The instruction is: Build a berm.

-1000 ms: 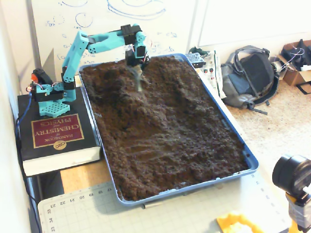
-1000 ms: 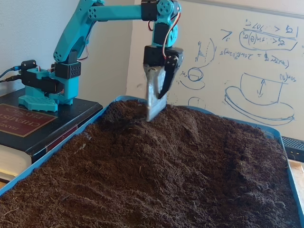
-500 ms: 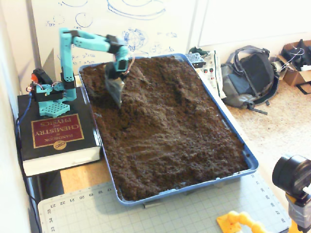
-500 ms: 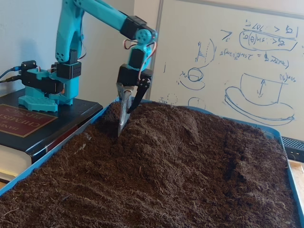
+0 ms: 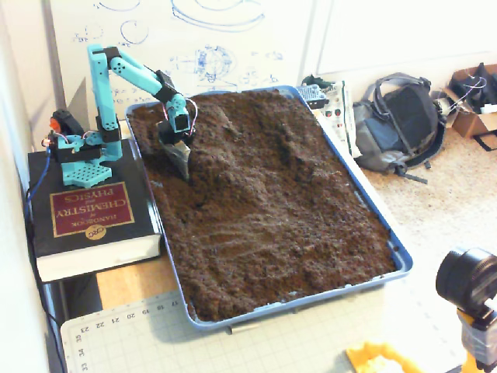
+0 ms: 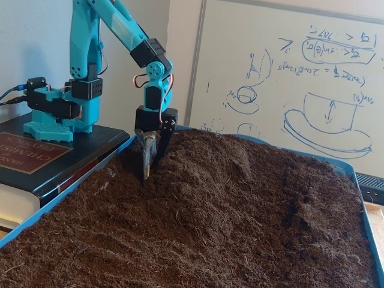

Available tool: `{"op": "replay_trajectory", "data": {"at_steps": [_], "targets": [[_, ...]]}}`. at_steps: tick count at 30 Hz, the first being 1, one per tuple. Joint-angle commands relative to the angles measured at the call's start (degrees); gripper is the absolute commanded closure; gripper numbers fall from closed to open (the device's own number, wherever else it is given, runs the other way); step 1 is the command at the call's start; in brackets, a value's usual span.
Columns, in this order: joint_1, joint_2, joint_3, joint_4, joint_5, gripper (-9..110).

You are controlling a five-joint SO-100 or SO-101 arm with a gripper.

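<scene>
1. Far left in both fixed views, a thick hardback book (image 5: pixel 89 221) (red label, "Chemistry and Physics" readable) is used as a stand, and the teal arm (image 5: pixel 105 93) is bolted on top of it through a perforated base plate.

2. Just right of the book, a blue tray (image 5: pixel 400 256) is filled edge to edge with dark brown crumbly soil (image 5: pixel 272 233). Rippled, flatter soil is seen across the near half of the tray.

3. The arm is folded up and over the tray's left rim, and the gripper (image 6: pixel 148 171) is pointed straight down, with its flat blade-like finger (image 6: pixel 147 157) stuck tip-first into the soil close to that rim. The same spot is seen from above at the gripper (image 5: pixel 180 159).

4. The jaws look only slightly parted, with nothing but loose soil around the tips. Honestly it can't be told for sure from either camera, since the tips are buried and the top view is too small.

5. The berm (image 6: pixel 222 159) is seen as a rounded hump immediately right of the gripper in the low side view, its slope rising from where the blade is planted. From above, the berm (image 5: pixel 233 116) is spread along the far end of the tray, right of and slightly behind the tool.

6. Behind everything a whiteboard (image 6: pixel 300 78) with blue marker sketches is leaned on the wall, and a grey backpack (image 5: pixel 400 120) is lying on the floor at far right in the top view.
</scene>
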Motion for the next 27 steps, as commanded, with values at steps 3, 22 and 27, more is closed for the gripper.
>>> {"op": "replay_trajectory", "data": {"at_steps": [3,22,27], "targets": [[-1.58,-3.78,-8.09,-4.13,0.35,101],[-1.41,29.71,9.4,4.75,2.81,101],[-1.58,45.97,9.32,20.65,10.02,101]]}}
